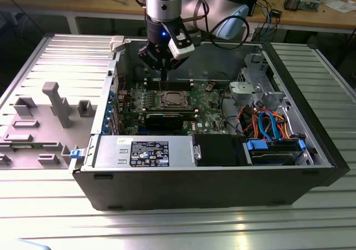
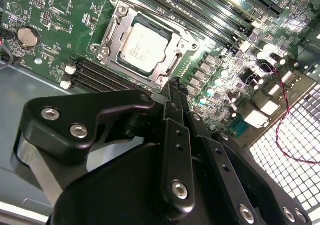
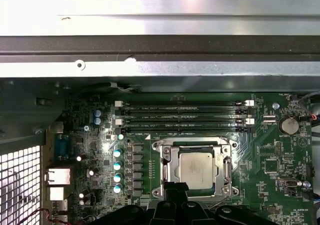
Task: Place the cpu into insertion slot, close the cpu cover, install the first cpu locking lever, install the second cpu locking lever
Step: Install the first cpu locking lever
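The cpu (image 2: 145,47) lies flat in the insertion slot (image 2: 176,65), its dull silver top showing through the window of the cpu cover (image 2: 111,31), which is folded down over it. In the first wrist view the cpu (image 3: 196,169) sits framed by the cpu cover (image 3: 167,167), with thin metal levers along the frame's edges. My gripper (image 2: 175,91) hangs just above the socket's near edge, its two black fingers (image 2: 172,115) pressed together and holding nothing. In the exterior view the gripper (image 1: 164,84) points straight down over the socket (image 1: 171,100), which sits mid-board.
The open computer case (image 1: 325,150) lies on a ribbed metal table. Black memory slots (image 3: 182,116) run beside the socket. A graphics card (image 1: 167,118), power supply (image 1: 144,151), drive cage (image 1: 253,89) and coloured cables (image 1: 272,125) crowd the case. Grey fixtures (image 1: 55,103) stand at the exterior view's left.
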